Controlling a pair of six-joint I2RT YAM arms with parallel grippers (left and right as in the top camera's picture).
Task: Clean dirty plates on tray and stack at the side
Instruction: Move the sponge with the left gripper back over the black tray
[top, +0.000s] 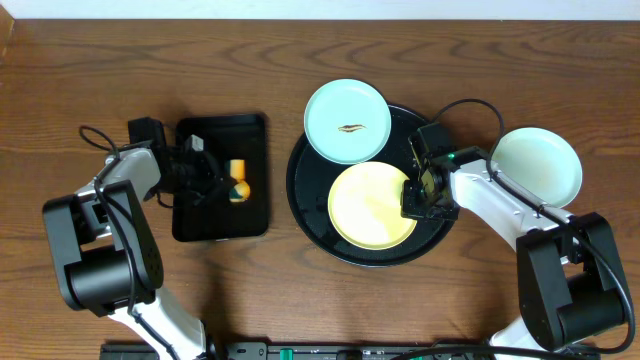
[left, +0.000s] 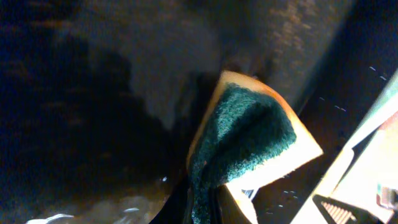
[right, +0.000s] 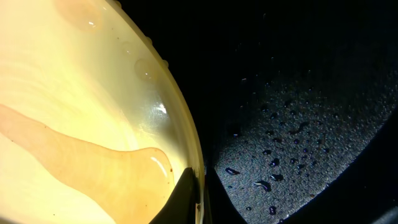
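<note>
Left claw is down in the small rectangular tray, and on my wrist feed it's pinching the sponge, green scrub face buckled toward the lens. Right claw sits at the right edge of the yellow plate, fingers pressed onto its rim; the plate is wet with a brownish streak and lies inside the round tray. The smeared mint plate overlaps the tray's upper-left rim. The second mint plate lies on the table, right of the tray.

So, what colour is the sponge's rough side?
Dark green, on the yellow sponge; the left wrist view shows it best.
</note>
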